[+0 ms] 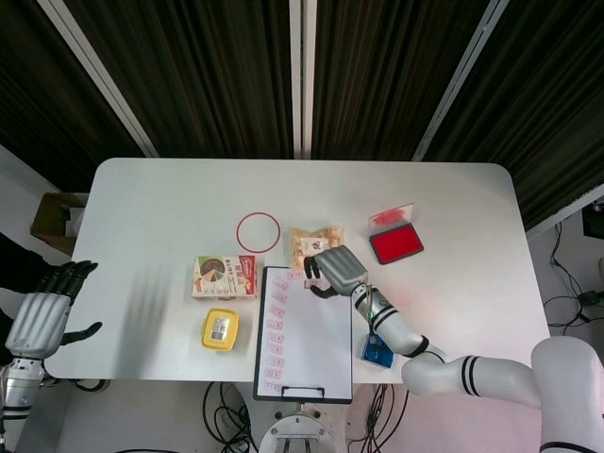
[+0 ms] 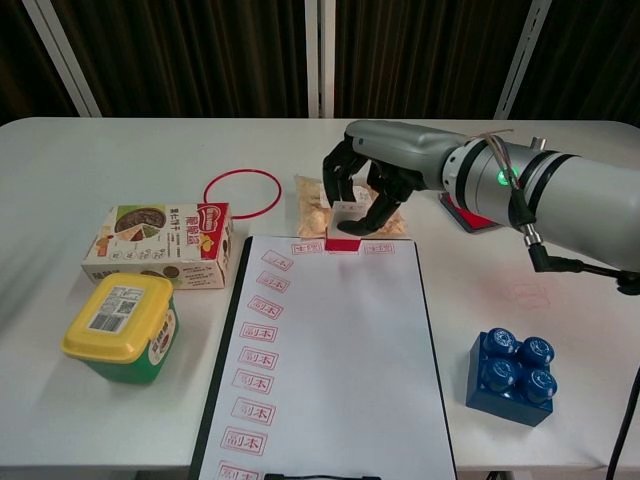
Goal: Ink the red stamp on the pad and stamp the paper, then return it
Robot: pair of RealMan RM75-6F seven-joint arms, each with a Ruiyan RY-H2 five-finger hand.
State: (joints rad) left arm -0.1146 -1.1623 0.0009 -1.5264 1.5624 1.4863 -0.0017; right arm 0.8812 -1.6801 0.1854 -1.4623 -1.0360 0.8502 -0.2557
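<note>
My right hand (image 2: 368, 187) (image 1: 332, 271) grips the stamp (image 2: 345, 228), a white block with a red base, and holds it upright at the top edge of the white paper (image 2: 330, 350) (image 1: 307, 330) on the clipboard. The red base sits on or just above the top row of red prints; contact cannot be told. The red ink pad (image 1: 394, 244) lies open to the right, partly hidden behind the right arm in the chest view. Far out at the left table edge, my left hand (image 1: 42, 316) hovers with its fingers apart, holding nothing.
A snack bag (image 2: 320, 205) lies right behind the stamp. A red ring (image 2: 242, 192), a printed carton (image 2: 160, 245) and a yellow-lidded tub (image 2: 120, 325) stand left of the clipboard. A blue brick (image 2: 512, 377) lies right of it.
</note>
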